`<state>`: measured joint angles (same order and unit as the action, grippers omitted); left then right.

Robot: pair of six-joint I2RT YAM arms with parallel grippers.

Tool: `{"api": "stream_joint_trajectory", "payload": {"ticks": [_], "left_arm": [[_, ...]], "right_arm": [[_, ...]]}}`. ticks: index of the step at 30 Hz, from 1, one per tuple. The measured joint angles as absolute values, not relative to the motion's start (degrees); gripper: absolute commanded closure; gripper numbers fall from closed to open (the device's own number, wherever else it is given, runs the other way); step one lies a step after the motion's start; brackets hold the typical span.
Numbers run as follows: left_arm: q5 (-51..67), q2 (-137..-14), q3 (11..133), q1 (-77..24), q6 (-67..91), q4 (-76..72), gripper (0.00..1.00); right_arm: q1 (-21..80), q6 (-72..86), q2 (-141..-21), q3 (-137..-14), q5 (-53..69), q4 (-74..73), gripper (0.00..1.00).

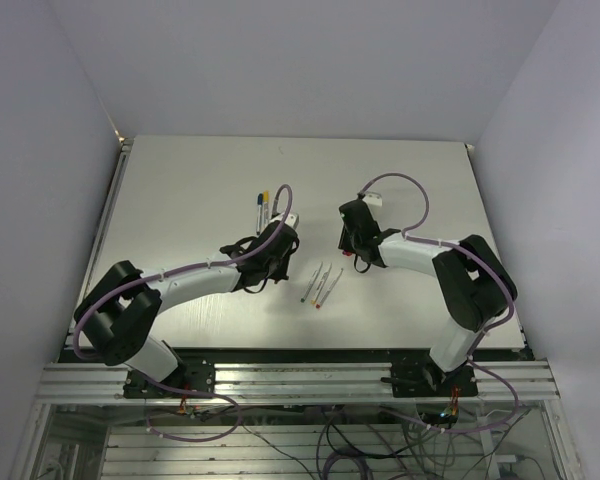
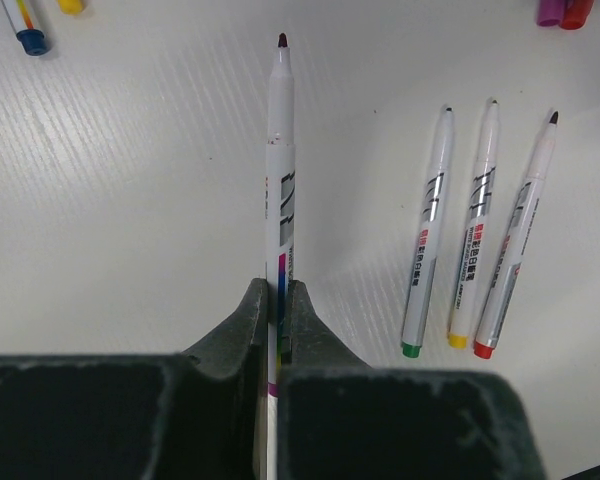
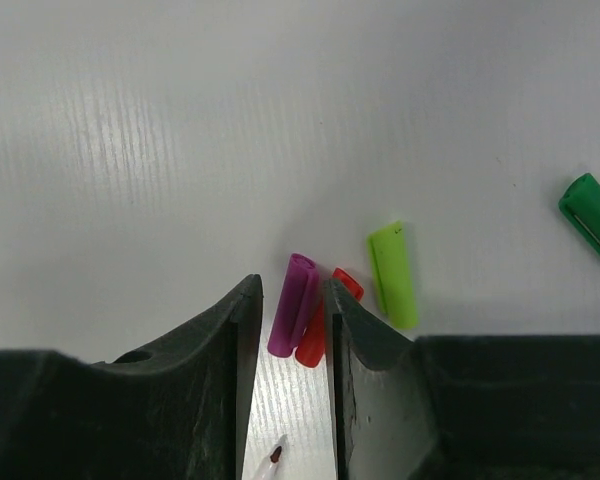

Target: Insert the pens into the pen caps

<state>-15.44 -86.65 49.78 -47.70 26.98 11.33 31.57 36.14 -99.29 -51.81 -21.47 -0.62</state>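
three uncapped pens (image 2: 477, 240) lay near on the surface (image 1: 180, 190). the step in hand looked to be fetching the purple cap (image 3: 294, 318) for the purple pen (image 2: 280, 150). next, the jaws needed to close on it without catching the red cap (image 3: 346, 284) touching it. the left end effector (image 2: 277, 300) was clamped on that pen. the right end effector (image 3: 292, 300) stood part open astride the cap. two capped pens (image 1: 262, 203) lay farther off.
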Motion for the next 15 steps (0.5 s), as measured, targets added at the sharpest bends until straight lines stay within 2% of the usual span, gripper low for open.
{"api": "stream_joint_trajectory", "payload": {"ticks": [15], "left_arm": [[-14.92, -87.35, 49.78, -47.64, 26.98, 11.33, 0.93]], "right_arm": [[31.57, 36.32, -101.16, -52.03, -21.28, 0.10, 0.73]]}}
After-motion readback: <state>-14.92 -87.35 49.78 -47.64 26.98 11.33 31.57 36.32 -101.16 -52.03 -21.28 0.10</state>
